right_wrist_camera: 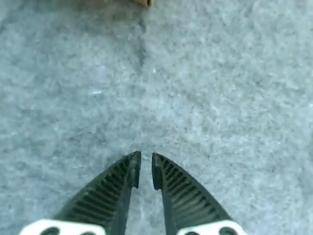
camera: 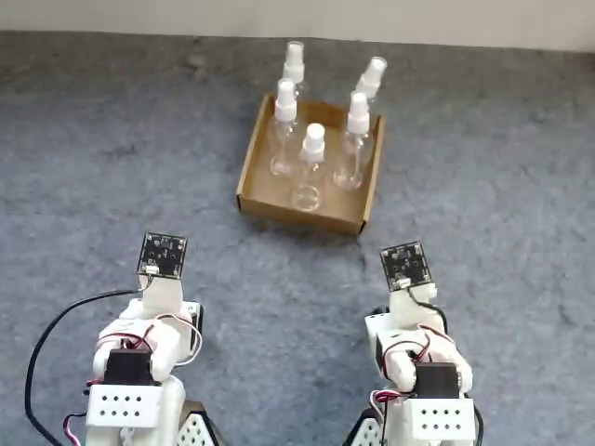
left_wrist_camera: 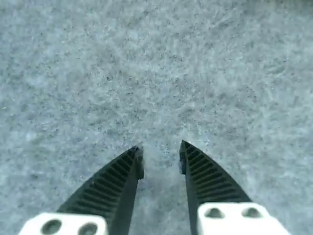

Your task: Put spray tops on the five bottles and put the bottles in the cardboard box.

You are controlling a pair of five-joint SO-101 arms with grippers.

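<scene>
The cardboard box [camera: 299,212] lies on the grey carpet at the middle back. Five clear bottles with white spray tops stand upright in it: two at the back [camera: 295,63] [camera: 372,78], two in the middle [camera: 284,130] [camera: 356,139] and one in front [camera: 311,165]. Both arms are folded back at the near edge, well short of the box. My left gripper [left_wrist_camera: 160,148] is slightly open over bare carpet and holds nothing. My right gripper [right_wrist_camera: 145,155] is empty over carpet, with only a thin slit between its fingers. A corner of the box [right_wrist_camera: 142,2] shows beyond it.
Grey carpet [camera: 112,167] covers the whole table. The left arm's base [camera: 139,390] and the right arm's base [camera: 423,390] sit at the near edge. A black cable [camera: 42,358] loops beside the left base. A pale wall runs along the back.
</scene>
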